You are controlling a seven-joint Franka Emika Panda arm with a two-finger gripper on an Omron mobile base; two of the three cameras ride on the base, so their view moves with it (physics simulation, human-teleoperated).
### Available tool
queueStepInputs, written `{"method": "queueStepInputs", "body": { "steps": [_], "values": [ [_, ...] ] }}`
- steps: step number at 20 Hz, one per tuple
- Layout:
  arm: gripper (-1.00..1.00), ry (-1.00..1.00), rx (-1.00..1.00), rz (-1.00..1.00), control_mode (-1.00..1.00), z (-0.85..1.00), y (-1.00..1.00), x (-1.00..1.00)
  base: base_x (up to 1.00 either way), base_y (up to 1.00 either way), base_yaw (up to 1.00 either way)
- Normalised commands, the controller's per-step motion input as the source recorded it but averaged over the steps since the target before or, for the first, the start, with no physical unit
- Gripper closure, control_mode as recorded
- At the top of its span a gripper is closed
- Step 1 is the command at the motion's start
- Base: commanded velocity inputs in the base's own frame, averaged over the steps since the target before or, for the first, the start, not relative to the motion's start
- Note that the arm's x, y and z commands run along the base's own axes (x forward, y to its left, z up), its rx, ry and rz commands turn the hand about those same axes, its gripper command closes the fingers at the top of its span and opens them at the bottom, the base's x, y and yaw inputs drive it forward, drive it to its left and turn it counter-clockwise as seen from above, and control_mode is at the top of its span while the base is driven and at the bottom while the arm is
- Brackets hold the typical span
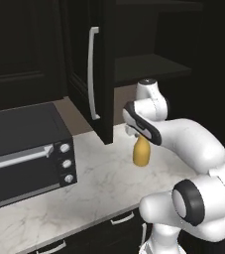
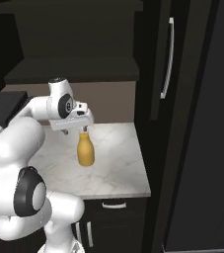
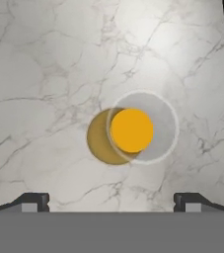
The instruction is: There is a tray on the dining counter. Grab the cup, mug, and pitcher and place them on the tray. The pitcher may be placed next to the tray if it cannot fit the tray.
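The amber pitcher (image 1: 141, 154) (image 2: 86, 150) stands upright on a marble counter (image 1: 94, 188), near its right end. My gripper (image 1: 133, 132) (image 2: 84, 129) hangs just beside the pitcher's neck, pointing down, with its jaws wide open and nothing held. From the hand camera I look straight down on the pitcher's orange top (image 3: 131, 130). It sits a little right of centre between my fingertips (image 3: 34, 200), just below the gripper (image 3: 111, 201). The tray, dining counter, cup and mug are out of view.
A black toaster oven (image 1: 25, 149) (image 2: 2, 106) occupies the counter's left part. A dark cabinet door with a long pale handle (image 1: 91, 74) stands open to the left of the pitcher, higher up. A tall dark cabinet (image 2: 182, 123) bounds the counter's right edge (image 2: 145, 183).
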Motion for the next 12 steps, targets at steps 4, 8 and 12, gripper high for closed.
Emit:
{"method": "queueStepInputs", "body": {
  "steps": [4, 8, 12],
  "values": [
    [-1.0, 0.0, 0.0, 0.0, -1.0, -0.11, -0.03, 0.28, 0.0, 0.0, 0.0],
    [-1.0, 0.0, 0.0, 0.0, -1.0, -0.01, -0.08, 0.33, 0.0, 0.0, 0.0],
    [-1.0, 0.0, 0.0, 0.0, -1.0, 0.0, -0.09, 0.17, 0.0, 0.0, 0.0]
  ]
}}
